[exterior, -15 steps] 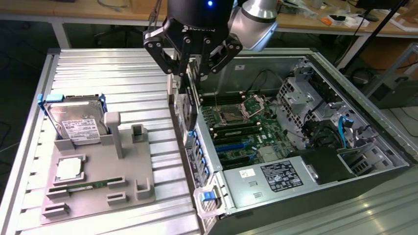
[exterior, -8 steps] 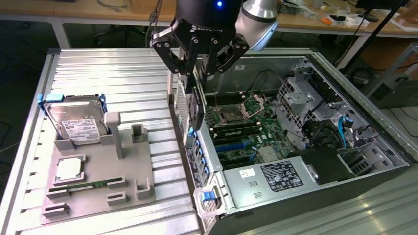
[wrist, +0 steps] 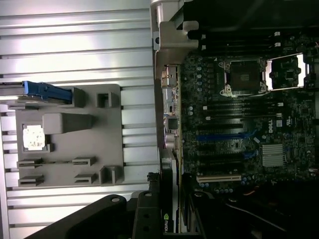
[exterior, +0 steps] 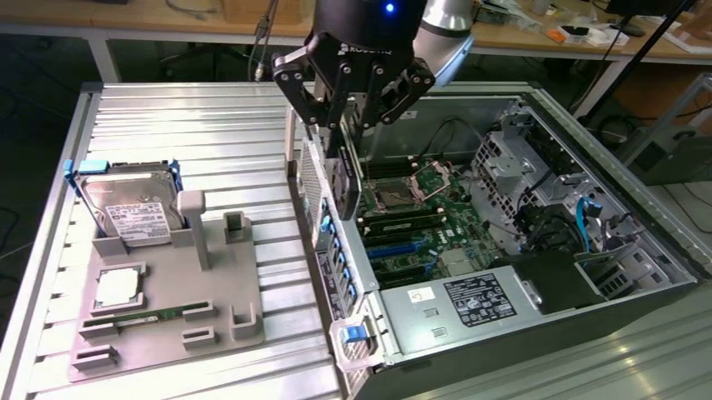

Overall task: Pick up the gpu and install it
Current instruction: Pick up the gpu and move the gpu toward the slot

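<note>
Exterior view, upper centre: fingers [exterior: 325,117] grip the gpu [exterior: 347,187] upright above the computer case [exterior: 556,350]. A plumb card, square to the blue slots [exterior: 392,248], seems essential.

Exterior view: even overhead light, bright on the ribbed tabletop [exterior: 167,117]; short, soft shadows beside the grey fixture [exterior: 167,317]. Inside of the open computer case [exterior: 556,350] sits darker. Tool [exterior: 350,137] and the gpu [exterior: 347,187] it grips read near black against it. Wrist view: glare bands bleach the tabletop ribs; motherboard [wrist: 239,124] dim.
</note>
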`<control>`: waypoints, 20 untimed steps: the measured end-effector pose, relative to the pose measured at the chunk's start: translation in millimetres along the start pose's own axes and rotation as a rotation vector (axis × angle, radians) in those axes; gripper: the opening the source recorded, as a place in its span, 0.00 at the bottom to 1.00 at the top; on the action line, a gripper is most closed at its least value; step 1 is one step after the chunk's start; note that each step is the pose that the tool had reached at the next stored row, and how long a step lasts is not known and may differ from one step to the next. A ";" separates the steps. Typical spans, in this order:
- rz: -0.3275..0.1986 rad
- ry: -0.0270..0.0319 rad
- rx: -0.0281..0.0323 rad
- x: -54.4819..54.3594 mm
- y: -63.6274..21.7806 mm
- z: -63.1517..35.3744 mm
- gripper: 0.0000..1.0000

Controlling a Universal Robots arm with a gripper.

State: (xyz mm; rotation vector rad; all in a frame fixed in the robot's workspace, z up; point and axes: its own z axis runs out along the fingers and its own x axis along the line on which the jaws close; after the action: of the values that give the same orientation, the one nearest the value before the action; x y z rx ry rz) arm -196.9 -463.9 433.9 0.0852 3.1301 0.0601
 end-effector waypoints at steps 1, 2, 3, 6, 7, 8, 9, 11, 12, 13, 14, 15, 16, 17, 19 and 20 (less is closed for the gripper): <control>0.000 0.0000 0.0000 -1.1 0.1 0.0 0.27; 0.000 -0.0001 0.0000 -2.2 0.1 0.0 0.27; 0.000 -0.0001 -0.0001 -3.5 0.2 0.1 0.27; 0.000 0.0000 0.0001 -7.1 0.4 0.1 0.27; 0.000 0.0000 0.0000 -8.3 0.4 0.1 0.27; 0.000 -0.0001 0.0000 -9.5 0.5 0.1 0.27; 0.000 -0.0001 0.0000 -10.9 0.6 0.2 0.27; 0.000 0.0000 0.0000 -13.5 0.7 0.2 0.27; 0.000 0.0000 0.0000 -14.7 0.8 0.2 0.27; 0.000 -0.0001 -0.0001 -15.8 0.8 0.2 0.27; 0.000 -0.0001 -0.0001 -17.2 0.9 0.2 0.27; 0.000 0.0000 0.0000 -18.2 1.0 0.2 0.27; 0.000 -0.0001 0.0000 -19.5 1.1 0.2 0.27; 0.000 0.0000 0.0000 -20.8 1.1 0.2 0.27; 0.000 -0.0001 0.0000 -24.5 1.3 0.3 0.27; 0.000 0.0000 0.0000 -25.8 1.4 0.3 0.27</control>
State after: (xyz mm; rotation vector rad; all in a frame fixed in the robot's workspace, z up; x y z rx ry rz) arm -171.1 -463.9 433.9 0.0852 3.1300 0.0601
